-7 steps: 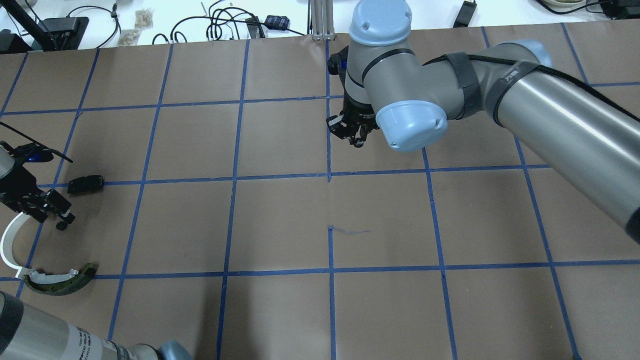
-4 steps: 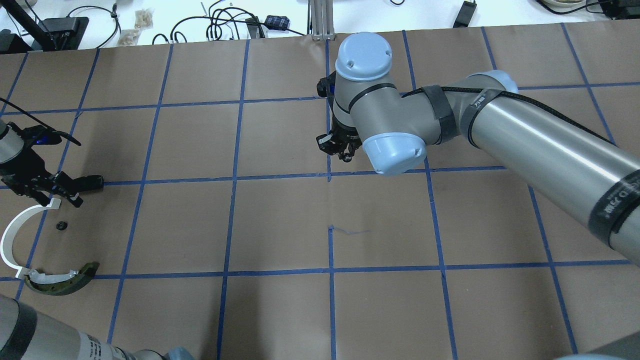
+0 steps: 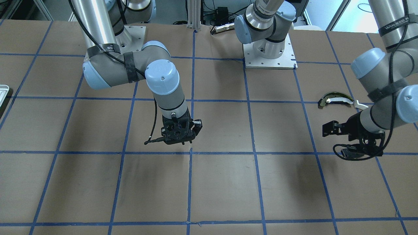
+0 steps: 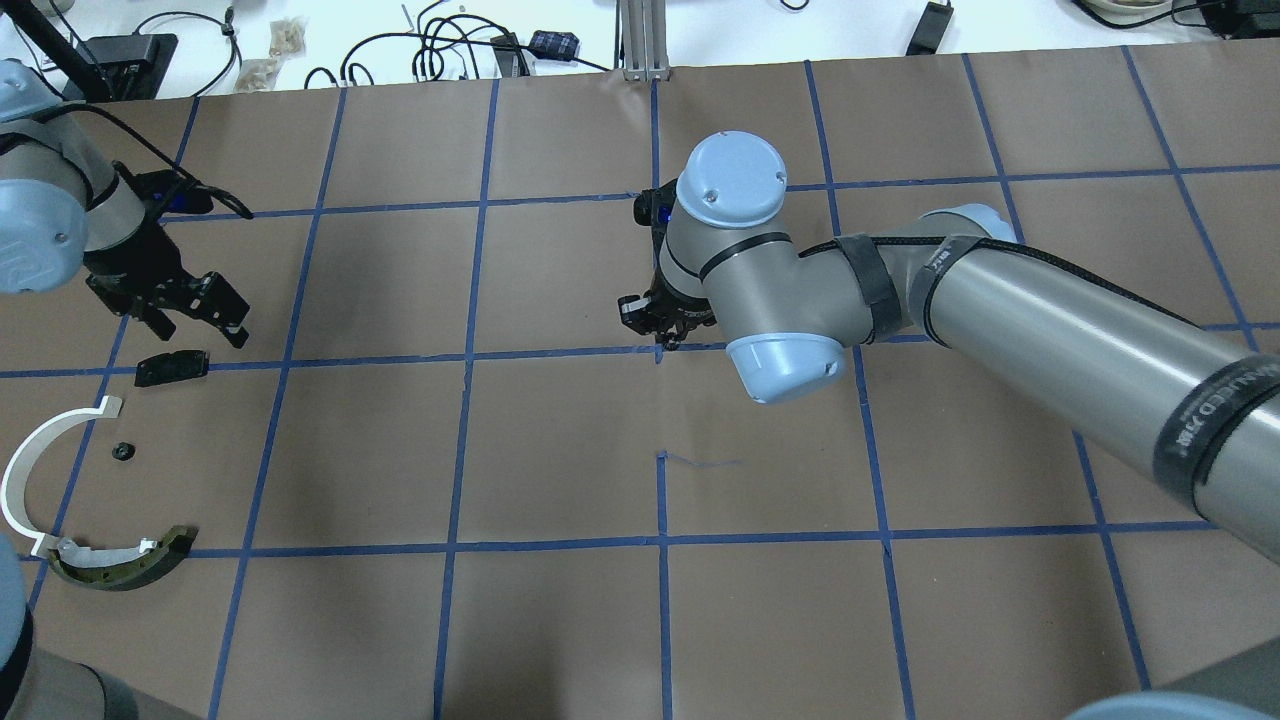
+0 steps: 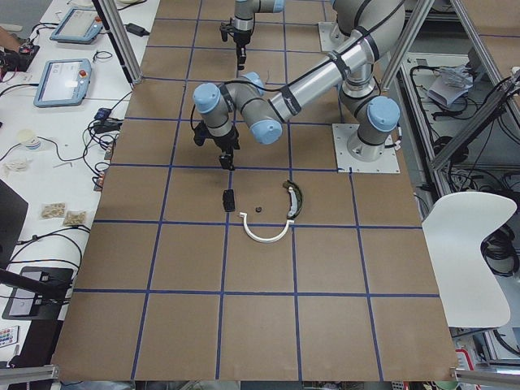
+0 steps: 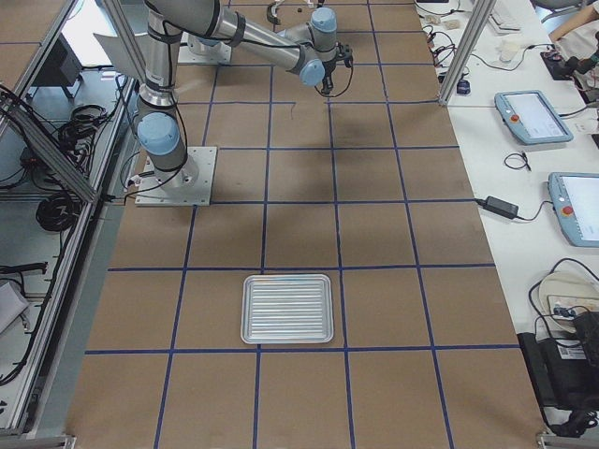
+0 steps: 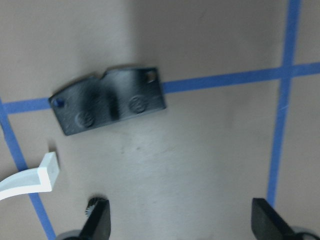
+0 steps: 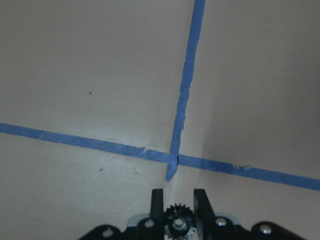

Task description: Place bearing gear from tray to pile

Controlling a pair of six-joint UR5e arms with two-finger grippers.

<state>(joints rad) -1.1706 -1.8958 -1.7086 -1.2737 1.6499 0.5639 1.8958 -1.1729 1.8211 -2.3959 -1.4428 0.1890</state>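
My right gripper (image 4: 668,338) hangs over the table's middle, shut on a small black bearing gear (image 8: 176,216); it also shows in the front view (image 3: 179,141). My left gripper (image 4: 198,328) is open and empty, just beyond the pile, its fingertips (image 7: 100,222) spread wide. The pile holds a flat black plate (image 4: 172,367), a white curved arc (image 4: 25,470), a dark olive curved piece (image 4: 120,565) and another small black gear (image 4: 121,452). The silvery tray (image 6: 287,308) lies far off on my right with nothing in it.
Brown paper with a blue tape grid (image 4: 660,355) covers the table. Cables and small boxes (image 4: 470,45) lie beyond the far edge. The tray's corner (image 3: 2,93) shows at the front view's left edge.
My left gripper has let go of a small gear at the pile, risen and moved away past the black plate. My right gripper has moved left and nearer with its gear.
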